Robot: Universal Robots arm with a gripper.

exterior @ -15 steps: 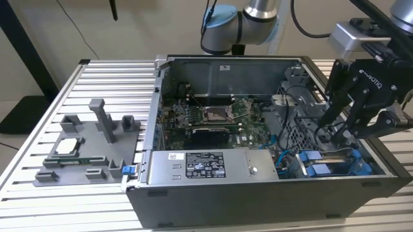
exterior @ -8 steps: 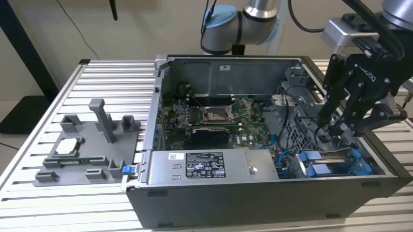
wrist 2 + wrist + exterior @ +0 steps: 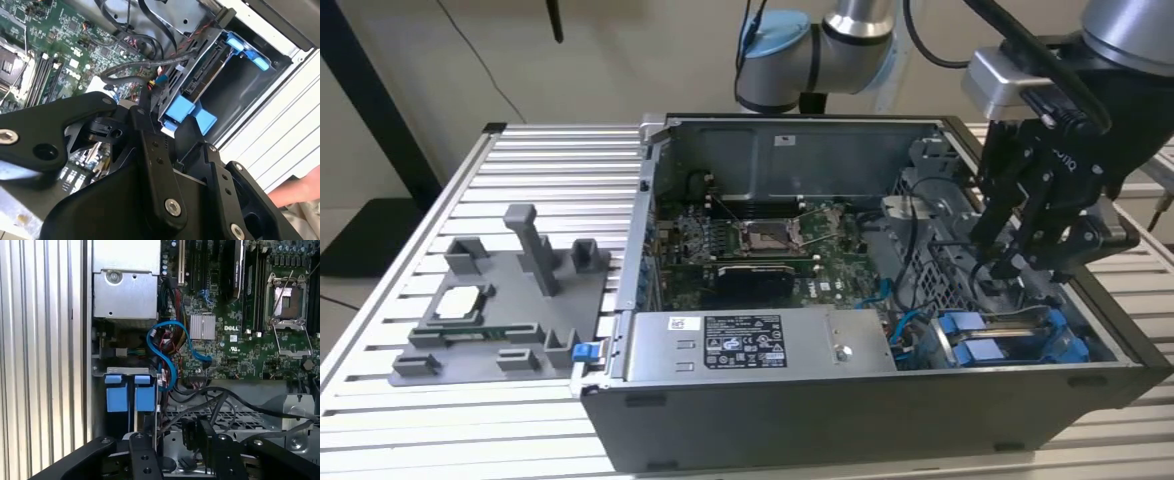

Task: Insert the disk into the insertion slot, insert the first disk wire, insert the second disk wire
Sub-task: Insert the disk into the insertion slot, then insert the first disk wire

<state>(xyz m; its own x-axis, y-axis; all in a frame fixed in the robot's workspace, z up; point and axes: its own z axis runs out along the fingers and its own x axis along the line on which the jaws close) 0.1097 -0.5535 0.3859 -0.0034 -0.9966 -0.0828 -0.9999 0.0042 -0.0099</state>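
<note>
Your black gripper (image 3: 1003, 268) hangs beside the blue-framed silver-grey disk (image 3: 200, 75) in the grey metal insertion slot (image 3: 1014, 330). I cannot tell its grip. Nearby loose black cables (image 3: 235, 400) could snag it.

the hand (image 3: 1005, 267) hangs above the computer case (image 3: 854, 420) near the insertion slot (image 3: 1007, 338).

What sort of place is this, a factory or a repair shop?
Probably a robotics lab test bench: a robot arm reaches over an open computer case on a slotted metal table, beside a grey parts fixture.
</note>
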